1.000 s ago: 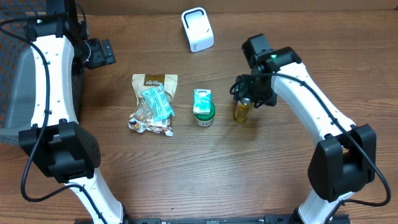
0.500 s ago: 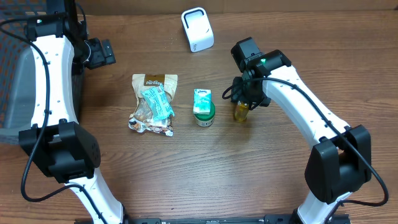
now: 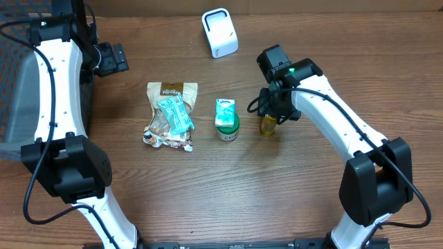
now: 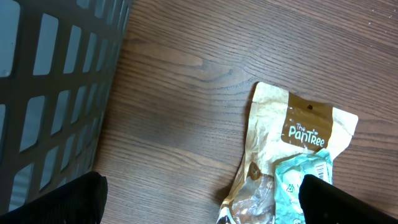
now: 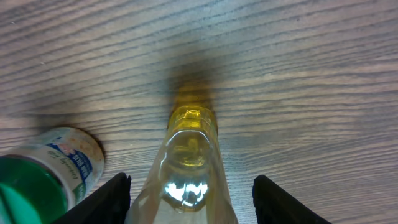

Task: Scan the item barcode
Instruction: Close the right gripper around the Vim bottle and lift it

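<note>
A small bottle of yellow liquid stands upright on the wooden table right of centre. My right gripper hangs right over it. In the right wrist view the bottle rises between the two dark fingers, with a strip of table showing on each side, so the right gripper is open around it and not touching. No barcode shows on the bottle. The white scanner stands at the back centre. My left gripper is open at the far left, nothing in it.
A green-lidded jar with a teal carton on it stands just left of the bottle, close to my right finger. A tan snack bag under a teal packet lies left of centre. A grey slatted basket fills the left edge.
My right arm has shifted a little to the left over the bottle and its jaws have narrowed around it. The left arm and the other items have not moved.
</note>
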